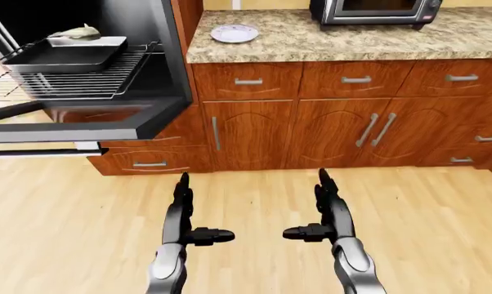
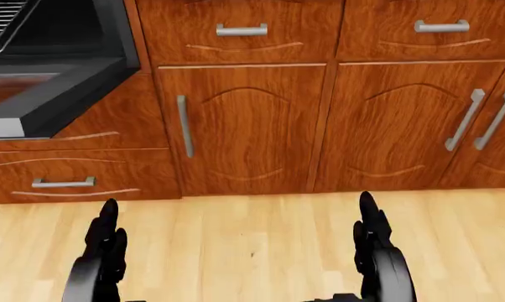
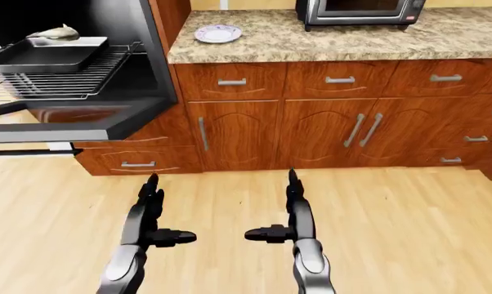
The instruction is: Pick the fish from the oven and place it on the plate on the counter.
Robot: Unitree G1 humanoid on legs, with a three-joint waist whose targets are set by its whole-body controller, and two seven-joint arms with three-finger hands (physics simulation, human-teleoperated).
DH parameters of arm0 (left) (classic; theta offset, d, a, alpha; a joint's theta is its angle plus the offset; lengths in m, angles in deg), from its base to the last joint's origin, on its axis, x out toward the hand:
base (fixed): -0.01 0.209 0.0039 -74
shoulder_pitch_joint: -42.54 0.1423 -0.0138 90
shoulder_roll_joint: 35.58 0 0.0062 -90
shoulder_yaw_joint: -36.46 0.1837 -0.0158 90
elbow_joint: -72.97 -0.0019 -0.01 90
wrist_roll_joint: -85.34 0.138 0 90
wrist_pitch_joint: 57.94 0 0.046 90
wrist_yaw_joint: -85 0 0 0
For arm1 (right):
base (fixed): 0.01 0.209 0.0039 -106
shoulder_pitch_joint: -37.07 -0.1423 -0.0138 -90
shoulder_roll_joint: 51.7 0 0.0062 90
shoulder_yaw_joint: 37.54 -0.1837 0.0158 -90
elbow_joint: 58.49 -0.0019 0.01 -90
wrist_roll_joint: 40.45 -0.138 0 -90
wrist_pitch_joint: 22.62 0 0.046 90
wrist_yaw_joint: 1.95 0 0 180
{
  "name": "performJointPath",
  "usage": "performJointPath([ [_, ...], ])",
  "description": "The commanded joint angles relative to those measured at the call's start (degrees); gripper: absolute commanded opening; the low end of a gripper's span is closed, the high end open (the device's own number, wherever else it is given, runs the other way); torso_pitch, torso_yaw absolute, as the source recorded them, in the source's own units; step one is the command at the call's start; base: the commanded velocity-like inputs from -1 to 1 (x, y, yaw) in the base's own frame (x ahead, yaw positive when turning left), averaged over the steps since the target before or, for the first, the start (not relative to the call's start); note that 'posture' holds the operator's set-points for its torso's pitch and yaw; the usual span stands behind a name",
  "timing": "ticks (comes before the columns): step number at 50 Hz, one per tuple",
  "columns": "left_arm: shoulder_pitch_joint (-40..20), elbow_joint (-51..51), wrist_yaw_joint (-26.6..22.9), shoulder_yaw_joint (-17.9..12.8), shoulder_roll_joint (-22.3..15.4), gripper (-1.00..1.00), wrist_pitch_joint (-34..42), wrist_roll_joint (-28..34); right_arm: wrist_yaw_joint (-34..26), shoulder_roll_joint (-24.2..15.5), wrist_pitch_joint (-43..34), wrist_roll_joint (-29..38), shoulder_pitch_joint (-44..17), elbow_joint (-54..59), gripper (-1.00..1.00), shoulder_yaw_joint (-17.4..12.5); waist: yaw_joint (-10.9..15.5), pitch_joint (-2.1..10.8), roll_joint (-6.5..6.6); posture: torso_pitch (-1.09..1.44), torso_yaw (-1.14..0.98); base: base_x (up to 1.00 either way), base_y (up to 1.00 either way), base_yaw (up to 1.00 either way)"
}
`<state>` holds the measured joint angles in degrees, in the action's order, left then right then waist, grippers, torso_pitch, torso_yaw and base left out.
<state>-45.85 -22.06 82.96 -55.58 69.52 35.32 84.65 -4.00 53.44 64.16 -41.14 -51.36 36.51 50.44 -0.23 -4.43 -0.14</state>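
The grey fish (image 1: pixel 81 31) lies on the far rim of a black baking tray (image 1: pixel 65 54) on the pulled-out oven rack (image 1: pixel 74 82), at the top left of the left-eye view. The white plate (image 1: pixel 234 33) sits on the granite counter (image 1: pixel 328 43) just right of the oven. My left hand (image 1: pixel 188 211) and right hand (image 1: pixel 323 208) are both open and empty, fingers pointing ahead, low over the wooden floor and far from the oven.
The open oven door (image 1: pixel 74 125) sticks out at the left. A microwave (image 1: pixel 375 11) stands on the counter at the top right. Wooden cabinets and drawers (image 1: pixel 328 116) run below the counter. Wooden floor (image 1: pixel 254 226) lies between me and them.
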Motion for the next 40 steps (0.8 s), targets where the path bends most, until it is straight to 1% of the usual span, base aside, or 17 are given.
performJointPath([
  [1, -2.12, 4.89, -0.99, -0.39, -0.51, 1.00, -2.42, -1.08, -0.25, -0.10, 1.26, 0.22, -0.51, -7.93, 1.00, 0.71, -0.12, 0.05, -0.45, 0.00, 0.00, 0.00, 0.00, 0.00],
  [3, -2.05, 5.91, -1.07, -0.44, -0.50, 1.00, -1.54, -1.21, -0.34, -0.16, 1.41, 0.27, -1.04, -7.37, 1.00, 0.52, 0.41, 3.54, -0.08, 0.00, 0.00, 0.00, 0.00, 0.00],
  [4, -1.98, 6.81, -0.97, -0.43, -0.48, 1.00, -0.82, -1.15, -0.40, -0.14, 1.04, 0.32, -0.68, -8.10, 1.00, 0.55, 0.43, 2.96, -0.09, 0.00, 0.00, 0.00, 0.00, 0.00],
  [5, -2.20, 7.18, -0.90, -0.49, -0.53, 1.00, -0.38, -1.04, -0.53, -0.03, 0.81, 0.41, -0.13, -8.93, 1.00, 0.77, 0.30, 0.95, -0.32, 0.00, 0.00, 0.00, 0.00, 0.00],
  [7, -1.79, 10.58, -0.75, -0.15, -0.39, 1.00, 1.84, -0.85, -0.65, 0.19, 0.26, 0.36, 0.06, -10.18, 1.00, 1.04, 0.37, 4.00, -0.42, 0.00, 0.00, 0.00, 0.00, 0.00],
  [8, -2.18, 10.95, -0.74, -0.22, -0.46, 1.00, 2.57, -0.78, -0.68, 0.23, -0.28, 0.34, 0.12, -10.96, 1.00, 1.15, 0.39, 4.33, -0.40, 0.00, 0.00, 0.00, 0.00, 0.00],
  [12, -4.72, 18.52, -0.66, -0.59, -0.90, 1.00, 11.23, -1.40, -0.04, 0.25, -5.08, 0.14, -2.37, -15.24, 1.00, 1.01, 0.43, 4.54, -0.23, 0.00, 0.00, 0.00, 0.00, 0.00],
  [17, -11.60, 30.42, -0.24, -2.34, -2.74, 1.00, 25.69, -1.82, 1.14, -0.49, -19.25, -1.62, -7.31, -27.65, 1.00, -0.31, 0.54, 5.06, -0.10, 0.00, 0.00, 0.00, 0.00, 0.00],
  [23, -21.34, 38.24, 0.02, -5.39, -5.88, 1.00, 39.07, -3.13, 3.10, -3.07, -38.62, -4.26, -18.80, -41.52, 1.00, -3.23, 0.62, 5.44, -0.05, 0.00, 0.00, 0.01, 0.00, 0.00],
  [24, -23.29, 39.38, 0.35, -5.77, -6.47, 1.00, 41.65, -3.53, 3.41, -3.26, -40.22, -4.75, -19.88, -42.65, 1.00, -3.28, 0.63, 6.60, 0.14, 0.00, 0.00, 0.31, -0.09, 0.00],
  [26, -25.13, 40.12, 0.74, -6.09, -7.14, 1.00, 43.37, -4.09, 3.61, -3.44, -40.80, -5.41, -20.79, -43.00, 1.00, -3.14, 0.70, 2.60, 0.45, 0.00, 0.00, 0.52, -0.13, 0.00],
  [28, -25.95, 41.73, 1.10, -6.37, -7.57, 1.00, 45.19, -4.73, 3.78, -3.57, -41.17, -6.04, -21.16, -43.60, 1.00, -3.23, 0.84, 1.32, 1.02, 0.00, 0.00, 0.73, -0.20, 0.00],
  [34, -26.16, 43.34, 1.27, -6.56, -8.30, 1.00, 46.80, -6.08, 3.79, -3.92, -40.16, -6.67, -20.94, -43.59, 1.00, -3.03, 2.88, 2.34, -0.69, 0.00, 0.00, 0.73, -0.20, 0.00],
  [36, -26.74, 42.74, 1.03, -6.63, -8.66, 1.00, 46.81, -6.07, 3.64, -4.21, -39.86, -6.51, -21.13, -43.09, 1.00, -3.15, 3.01, 2.96, -3.44, 0.00, 0.00, 0.73, -0.20, 0.00],
  [37, -26.56, 42.44, 0.95, -6.69, -8.63, 1.00, 46.34, -6.10, 3.69, -4.34, -40.81, -6.66, -21.48, -43.91, 1.00, -3.27, 2.48, 3.72, -6.47, 0.00, 0.00, 0.72, -0.20, 0.00],
  [38, -26.70, 43.33, 1.18, -6.75, -8.54, 1.00, 47.25, -6.30, 3.66, -4.37, -40.89, -6.64, -21.52, -44.10, 1.00, -3.18, 2.35, 1.73, -3.70, 0.00, 0.00, 0.73, -0.20, 0.00],
  [40, -26.77, 43.58, 1.26, -6.73, -8.58, 1.00, 47.49, -6.39, 3.68, -4.23, -40.80, -6.50, -21.30, -44.35, 1.00, -2.84, 1.95, 2.81, -3.93, 0.00, 0.00, 0.73, -0.20, 0.00],
])
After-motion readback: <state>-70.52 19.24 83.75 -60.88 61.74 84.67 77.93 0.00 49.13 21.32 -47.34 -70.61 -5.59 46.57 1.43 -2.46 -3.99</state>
